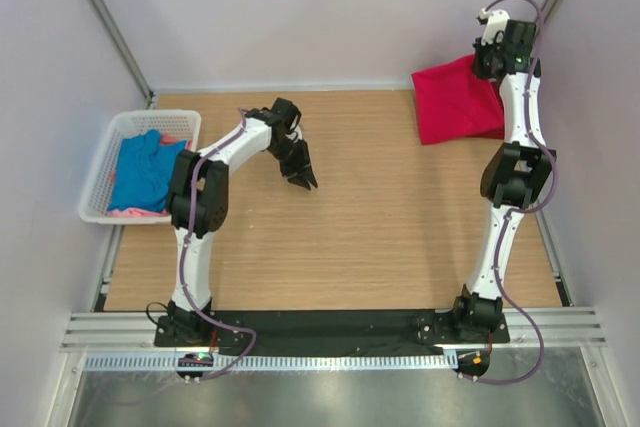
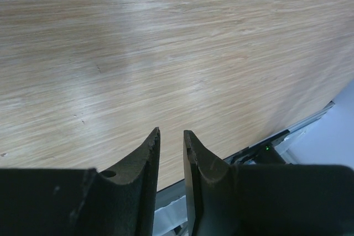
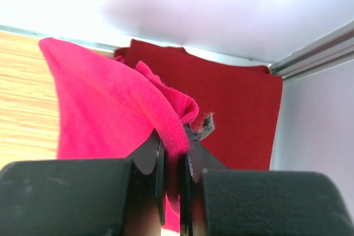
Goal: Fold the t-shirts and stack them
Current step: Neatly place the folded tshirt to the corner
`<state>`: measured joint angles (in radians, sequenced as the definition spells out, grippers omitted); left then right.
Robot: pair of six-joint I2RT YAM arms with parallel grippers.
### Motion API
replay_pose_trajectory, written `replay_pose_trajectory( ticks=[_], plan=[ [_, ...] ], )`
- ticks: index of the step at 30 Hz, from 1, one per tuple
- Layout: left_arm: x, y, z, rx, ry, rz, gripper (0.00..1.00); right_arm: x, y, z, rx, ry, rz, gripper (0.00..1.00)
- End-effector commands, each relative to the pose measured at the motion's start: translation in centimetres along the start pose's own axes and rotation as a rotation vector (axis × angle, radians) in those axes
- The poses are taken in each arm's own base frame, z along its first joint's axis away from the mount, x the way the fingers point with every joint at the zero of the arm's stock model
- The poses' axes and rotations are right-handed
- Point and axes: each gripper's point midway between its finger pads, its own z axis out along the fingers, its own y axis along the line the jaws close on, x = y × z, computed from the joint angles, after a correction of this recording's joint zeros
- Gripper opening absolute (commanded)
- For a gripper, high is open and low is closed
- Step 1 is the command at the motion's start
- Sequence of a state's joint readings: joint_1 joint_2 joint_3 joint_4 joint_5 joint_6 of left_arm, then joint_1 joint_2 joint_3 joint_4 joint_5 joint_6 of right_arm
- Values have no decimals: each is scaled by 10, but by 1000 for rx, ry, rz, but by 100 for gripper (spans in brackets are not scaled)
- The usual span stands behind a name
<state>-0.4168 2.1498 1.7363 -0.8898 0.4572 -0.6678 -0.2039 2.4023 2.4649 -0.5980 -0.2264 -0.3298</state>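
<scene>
My right gripper (image 3: 174,142) is shut on a bunched edge of the bright pinkish-red t-shirt (image 3: 99,109), which hangs lifted over the darker red t-shirt (image 3: 238,109) lying flat in the table's far right corner. From above, that gripper (image 1: 487,62) sits at the back wall with the red cloth (image 1: 450,102) spread below it. My left gripper (image 1: 303,179) hovers over bare wood left of centre. Its jaws (image 2: 171,132) stand slightly apart with nothing between them. A blue t-shirt (image 1: 140,172) and a pale pink one (image 1: 135,213) lie in the basket.
A white lattice basket (image 1: 100,162) stands at the table's left edge. Grey walls and metal rails close the back and sides. The arm bases sit on a black strip (image 1: 330,327) at the near edge.
</scene>
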Motion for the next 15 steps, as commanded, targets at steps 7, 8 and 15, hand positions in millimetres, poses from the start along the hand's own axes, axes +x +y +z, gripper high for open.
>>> replay_pose_trajectory(
  ticks=[7,8,15],
  plan=[
    [9,-8,-13,57,-6,83,26,-67,-27,-48,145,-117,-56,1],
    [9,-7,-12,56,-4,80,26,-67,-33,-43,165,-126,-70,1],
    [8,-2,-3,41,9,51,27,-15,-94,24,290,-149,-13,1]
  ],
)
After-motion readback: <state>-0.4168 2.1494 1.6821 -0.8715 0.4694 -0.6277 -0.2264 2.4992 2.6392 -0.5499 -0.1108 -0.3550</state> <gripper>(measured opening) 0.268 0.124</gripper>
